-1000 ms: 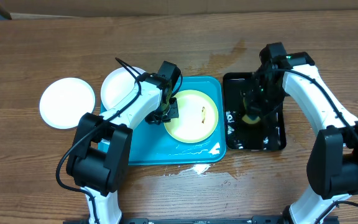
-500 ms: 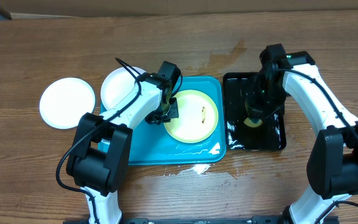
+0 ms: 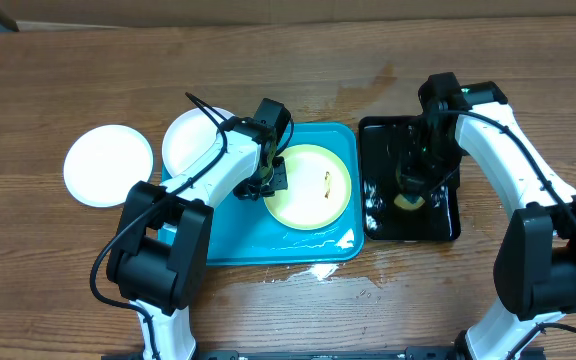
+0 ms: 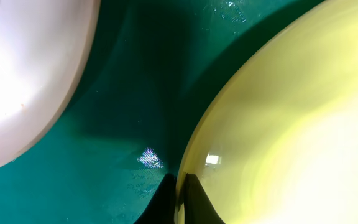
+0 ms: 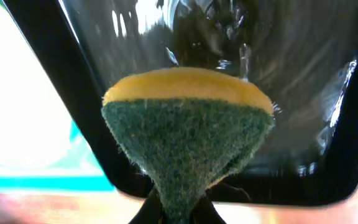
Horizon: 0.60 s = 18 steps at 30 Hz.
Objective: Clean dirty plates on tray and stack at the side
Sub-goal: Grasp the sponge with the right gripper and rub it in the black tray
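The pale yellow-green plate (image 3: 313,185) lies in the turquoise tray (image 3: 233,240), unmoved since the earlier frame, with a dark smear near its centre. The left gripper (image 4: 178,190) stays pinched on its left rim. A white plate (image 3: 190,140) overlaps the tray's far-left corner, partly hidden by the left arm (image 3: 218,165). A second white plate (image 3: 109,165) lies apart on the table (image 3: 68,80). The right gripper (image 3: 411,185), clamped on a sponge (image 5: 188,130), has shifted slightly nearer along the black tray (image 3: 440,225). The sponge mostly hides its fingers.

A pale yellow-green plate (image 3: 308,200) is lying in the turquoise tray (image 3: 238,235) with a dark smear showing. One white plate (image 3: 190,140) is overlapping the tray's far-left corner, and another white plate (image 3: 108,165) is sitting farther left.
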Available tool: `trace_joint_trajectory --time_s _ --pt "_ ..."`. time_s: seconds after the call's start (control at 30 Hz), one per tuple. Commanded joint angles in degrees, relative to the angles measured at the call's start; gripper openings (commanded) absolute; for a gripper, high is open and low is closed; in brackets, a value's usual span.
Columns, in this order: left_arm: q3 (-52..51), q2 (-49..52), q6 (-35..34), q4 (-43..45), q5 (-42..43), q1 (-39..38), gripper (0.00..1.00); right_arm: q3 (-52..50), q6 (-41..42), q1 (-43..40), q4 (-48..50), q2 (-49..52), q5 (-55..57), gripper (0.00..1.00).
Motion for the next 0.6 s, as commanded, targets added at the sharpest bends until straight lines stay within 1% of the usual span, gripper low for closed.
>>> trace_joint_trajectory --time_s 0.0,0.07,0.17,0.27,0.4,0.47,0.57 --pt "-0.72 0.55 0.94 -0.57 -0.81 0.09 0.04 1.66 0.00 0.02 -1.62 -1.49 -1.38 0.04" --pt "-0.72 0.55 0.92 -0.39 -0.81 0.09 0.04 1.64 0.00 0.00 0.07 -1.49 -0.02 0.04" --pt "-0.72 0.55 0.94 -0.28 -0.81 0.09 0.04 1.66 -0.02 0.00 -2.01 -1.51 -1.77 0.04" --pt "-0.72 0.55 0.92 -0.42 -0.81 0.09 0.04 1.64 -0.02 0.00 1.97 -1.49 0.17 0.04" --pt "-0.72 0.55 0.94 -0.59 -0.81 0.09 0.04 1.64 -0.85 0.02 2.08 -1.49 -6.14 0.04" --pt "-0.72 0.55 0.94 -0.46 -0.83 0.09 0.04 1.64 -3.41 0.11 3.17 -1.49 -7.39 0.04" --pt "-0.72 0.55 0.94 0.22 -0.81 0.09 0.04 1.64 -10.64 0.68 3.63 -1.49 -12.02 0.04"
